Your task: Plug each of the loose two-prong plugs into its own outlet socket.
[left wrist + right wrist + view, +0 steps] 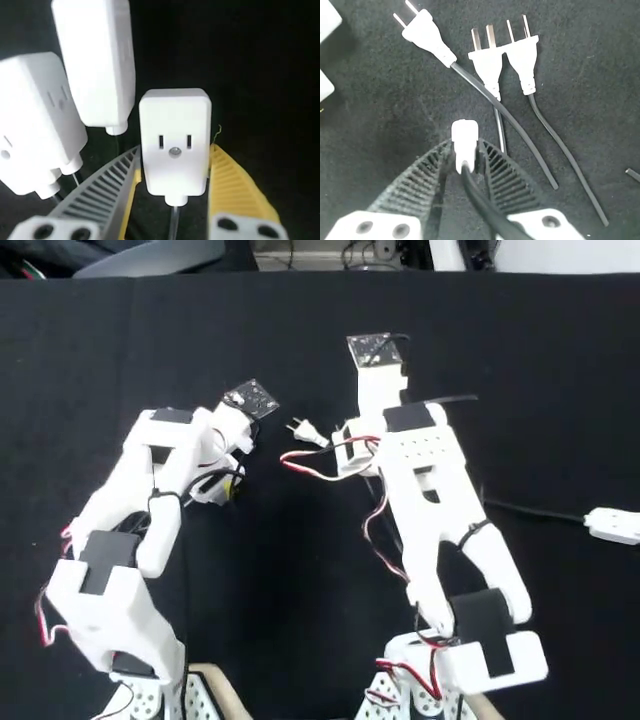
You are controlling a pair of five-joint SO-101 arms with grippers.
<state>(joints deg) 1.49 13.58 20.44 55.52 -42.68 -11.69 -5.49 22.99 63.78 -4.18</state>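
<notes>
My left gripper (174, 151) is part open around a white outlet socket (174, 130), whose two slots face the camera; a grey finger (107, 182) and a yellow finger (232, 182) flank it. Three more white sockets (35, 120) (97, 60) lie just beyond it. My right gripper (465, 147) is shut on a white plug (464, 140) with a black cable trailing back. Ahead of it on the black mat lie a round-pin plug (426, 34) and two flat-prong plugs (487, 60) (524, 52). From above, one loose plug (308, 432) lies between the two arms.
A black mat (520, 360) covers the table. Another white socket block (612, 524) with a black cable (530, 510) lies at the right edge. Loose black cables (560, 145) run from the plugs across the mat. The far edge of the mat holds nothing.
</notes>
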